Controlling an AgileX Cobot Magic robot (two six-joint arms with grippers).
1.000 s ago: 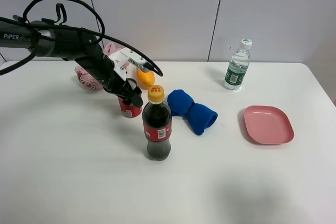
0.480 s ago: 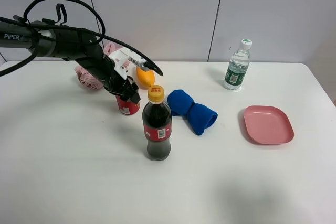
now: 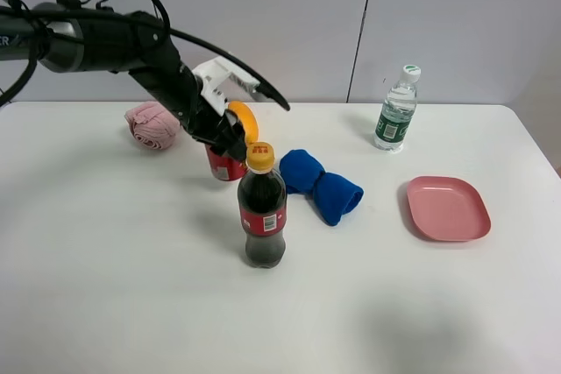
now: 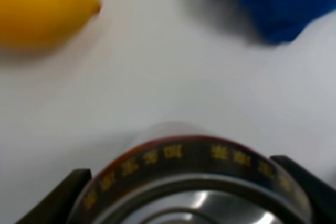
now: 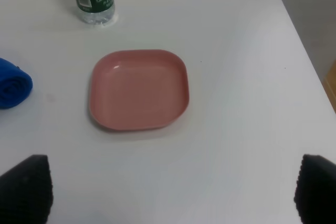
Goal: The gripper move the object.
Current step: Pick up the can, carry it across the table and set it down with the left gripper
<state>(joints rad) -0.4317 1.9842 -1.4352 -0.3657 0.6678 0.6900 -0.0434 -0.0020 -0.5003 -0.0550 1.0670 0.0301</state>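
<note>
Shifted toward 1 o'clock in the high view since the earlier frames, the red can (image 3: 230,169) is carried along by the left claw (image 3: 226,148), and the pink cloth ball (image 3: 151,124) is now uncovered. The can is clenched just under its silver top, a dark finger being seen at each side of the rim in the left wrist view. It is held upright, long axis vertical, directly between the jaws. From the can, the lemon (image 3: 246,120) lies at 12 o'clock and the cola bottle (image 3: 262,208) at 5 o'clock, close by. Whether the base is lifted off the table (image 3: 105,260) cannot be told. The right claw (image 5: 170,192) is spread wide near the pink plate (image 5: 139,90), well apart from the can.
</note>
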